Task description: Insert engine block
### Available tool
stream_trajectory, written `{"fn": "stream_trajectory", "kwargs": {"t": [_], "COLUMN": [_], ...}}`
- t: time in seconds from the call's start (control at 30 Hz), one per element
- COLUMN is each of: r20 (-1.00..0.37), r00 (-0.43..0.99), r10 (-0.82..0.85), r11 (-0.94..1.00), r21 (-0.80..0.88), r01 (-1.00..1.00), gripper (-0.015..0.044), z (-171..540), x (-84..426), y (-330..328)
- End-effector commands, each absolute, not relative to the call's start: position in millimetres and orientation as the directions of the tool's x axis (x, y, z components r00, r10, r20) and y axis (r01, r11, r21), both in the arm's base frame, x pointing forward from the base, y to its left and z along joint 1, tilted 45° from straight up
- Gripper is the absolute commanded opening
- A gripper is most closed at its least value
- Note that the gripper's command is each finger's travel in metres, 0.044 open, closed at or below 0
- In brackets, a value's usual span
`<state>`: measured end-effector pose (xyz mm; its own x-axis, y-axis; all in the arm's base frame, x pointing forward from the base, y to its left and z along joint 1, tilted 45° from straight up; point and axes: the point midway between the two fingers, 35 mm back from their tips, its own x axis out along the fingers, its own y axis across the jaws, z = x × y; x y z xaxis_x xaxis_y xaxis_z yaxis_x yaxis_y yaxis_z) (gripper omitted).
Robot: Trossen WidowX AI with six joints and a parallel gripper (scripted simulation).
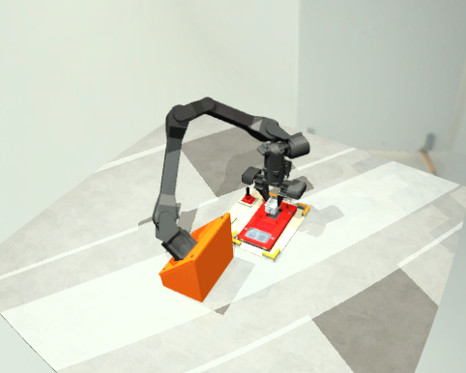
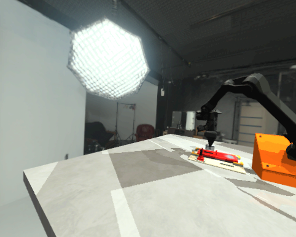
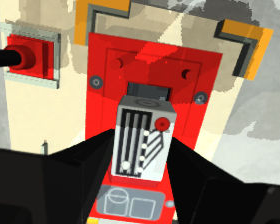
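Observation:
The red car body (image 1: 269,224) (image 2: 222,156) (image 3: 102,115) lies flat on a cream board. The grey and white engine block (image 1: 272,207) (image 2: 209,147) (image 3: 141,142) has dark slots and a red round cap on its top. My gripper (image 1: 272,200) (image 2: 210,145) (image 3: 141,138) is shut on the engine block, one finger on each side, over the car body. In the wrist view the block covers part of the dark opening (image 3: 149,91), whose far end shows beyond it. How deep the block sits, the rib and the block's underside are hidden.
Orange-yellow corner brackets (image 1: 271,254) (image 3: 254,50) stand around the car body on the cream board (image 1: 288,244) (image 3: 31,120). A red block with a dark upright peg (image 1: 247,198) (image 3: 30,56) stands beside it. The orange arm base (image 1: 202,263) (image 2: 279,159) is nearby.

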<state>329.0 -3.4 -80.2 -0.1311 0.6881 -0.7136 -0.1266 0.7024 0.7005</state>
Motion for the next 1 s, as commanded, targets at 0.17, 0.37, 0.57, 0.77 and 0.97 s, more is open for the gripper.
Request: {"fn": "stream_trajectory", "kwargs": {"t": [0.17,0.37,0.57,0.77,0.97], "r20": [-0.714,-0.714,-0.714,-0.714,-0.714], "r00": [-0.122,-0.122,-0.122,-0.122,-0.122], "r10": [0.689,0.689,0.689,0.689,0.689], "r11": [0.704,0.704,0.704,0.708,0.708], "r21": [0.7,0.7,0.7,0.699,0.699], "r01": [-0.124,-0.124,-0.124,-0.095,-0.095], "gripper": [0.0159,0.0159,0.0159,0.0159,0.0159], "z": [-79.8,-79.8,-79.8,-79.1,-79.1], "x": [332.2,332.2,332.2,335.4,335.4], "y": [-4.2,-4.2,-4.2,-5.0,-5.0]}}
